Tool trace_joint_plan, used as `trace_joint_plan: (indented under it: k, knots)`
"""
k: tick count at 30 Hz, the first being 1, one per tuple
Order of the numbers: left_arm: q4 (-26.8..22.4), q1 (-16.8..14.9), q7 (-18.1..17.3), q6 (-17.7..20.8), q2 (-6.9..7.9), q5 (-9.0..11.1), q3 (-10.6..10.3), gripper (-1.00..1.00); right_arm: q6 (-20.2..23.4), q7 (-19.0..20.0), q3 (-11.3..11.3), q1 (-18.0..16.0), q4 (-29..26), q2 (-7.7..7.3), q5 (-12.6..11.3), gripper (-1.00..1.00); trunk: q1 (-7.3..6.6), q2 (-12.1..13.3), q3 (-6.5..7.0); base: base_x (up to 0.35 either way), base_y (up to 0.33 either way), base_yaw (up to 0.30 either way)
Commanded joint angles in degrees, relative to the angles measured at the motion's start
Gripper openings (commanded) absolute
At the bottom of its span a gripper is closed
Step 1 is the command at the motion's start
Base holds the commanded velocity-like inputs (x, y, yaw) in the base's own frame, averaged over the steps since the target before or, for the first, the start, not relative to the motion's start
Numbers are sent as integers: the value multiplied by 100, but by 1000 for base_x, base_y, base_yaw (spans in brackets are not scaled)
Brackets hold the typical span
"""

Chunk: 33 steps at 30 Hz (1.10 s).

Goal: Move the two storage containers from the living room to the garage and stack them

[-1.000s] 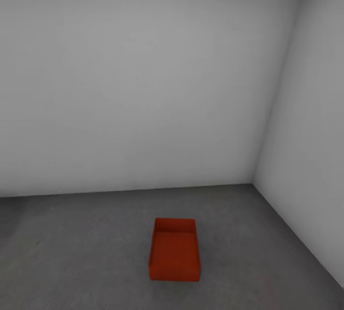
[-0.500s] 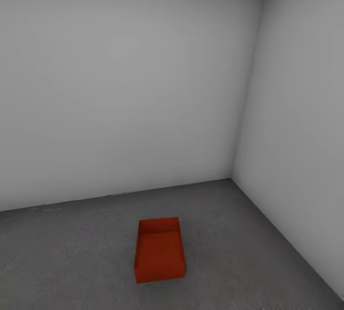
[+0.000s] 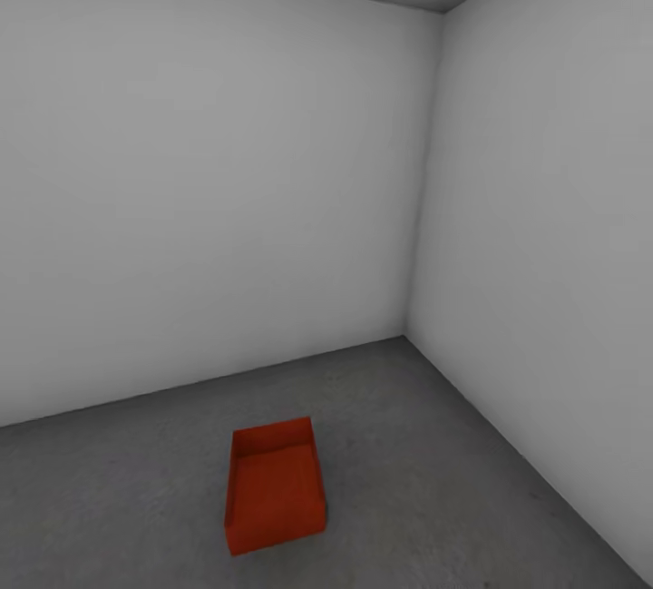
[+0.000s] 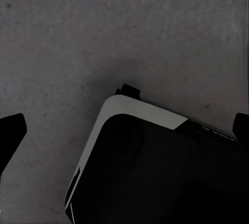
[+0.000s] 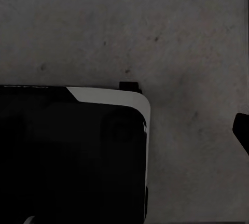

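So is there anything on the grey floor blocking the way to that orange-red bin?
Nothing visible does. The orange-red rectangular bin sits alone on the dark grey concrete floor, near the corner of the white walls.

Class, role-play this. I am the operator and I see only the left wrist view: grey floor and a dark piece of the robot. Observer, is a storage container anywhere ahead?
Observer: Yes. The head view shows one orange-red storage container resting on the dark grey floor.
Operator: Is anything in it or on it?
Observer: No. It is open-topped and empty, with nothing stacked on it.
Operator: Where does it sit in the room?
Observer: Out from the corner where two white walls meet, touching neither.
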Motion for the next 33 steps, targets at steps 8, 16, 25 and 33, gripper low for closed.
trace_joint_plan:
  k: [8, 16, 25, 33]
  knots:
    - [-1, -1, 8, -8, 0, 1, 44, 100, -2, 3, 28, -9, 18, 0, -13, 100, 2, -9, 17, 0, 0, -180]
    - [-1, -5, 8, -9, 0, 1, 44, 100, 12, 33, 28, -11, 18, 0, -15, 100, 2, -9, 19, 0, 0, -219]
    - [-1, -2, 8, -8, 0, 1, 44, 100, 13, 46, 25, -10, 18, -3, -15, 100, 2, -9, 19, 0, 0, -298]
    - [-1, -1, 8, -8, 0, 1, 44, 100, 11, 52, 26, -11, 18, -9, -15, 100, 2, -9, 19, 0, 0, -300]
